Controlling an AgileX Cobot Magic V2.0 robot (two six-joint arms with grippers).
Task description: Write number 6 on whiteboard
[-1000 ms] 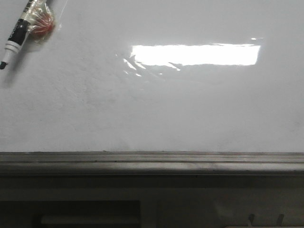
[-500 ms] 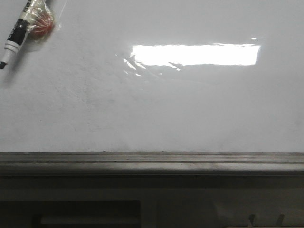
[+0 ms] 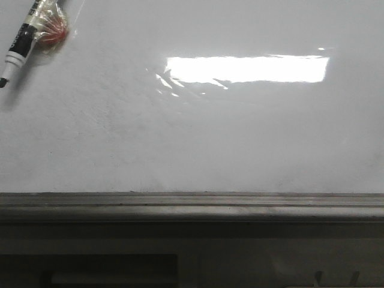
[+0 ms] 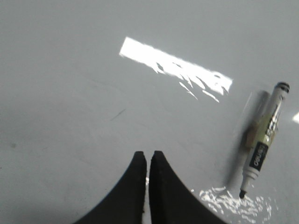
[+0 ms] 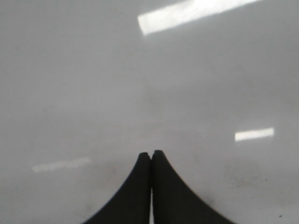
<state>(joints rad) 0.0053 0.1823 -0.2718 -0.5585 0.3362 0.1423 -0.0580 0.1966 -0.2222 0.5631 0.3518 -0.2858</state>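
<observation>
The whiteboard [image 3: 198,144] is glossy white with a bright rectangular glare and a grey ledge [image 3: 192,204] along its near edge. No number 6 shows on it. A black-and-white marker [image 3: 18,45], uncapped with its tip out, lies at the far left with a clear wrapper and something red [image 3: 51,30] on it. It also shows in the left wrist view [image 4: 261,147], to the side of my left gripper [image 4: 147,154], which is slightly open and empty over bare board. My right gripper [image 5: 151,153] is shut and empty over bare board. Neither gripper shows in the front view.
A short faint dark smudge [image 4: 118,113] marks the board ahead of the left gripper. Below the ledge is a dark structure [image 3: 108,270].
</observation>
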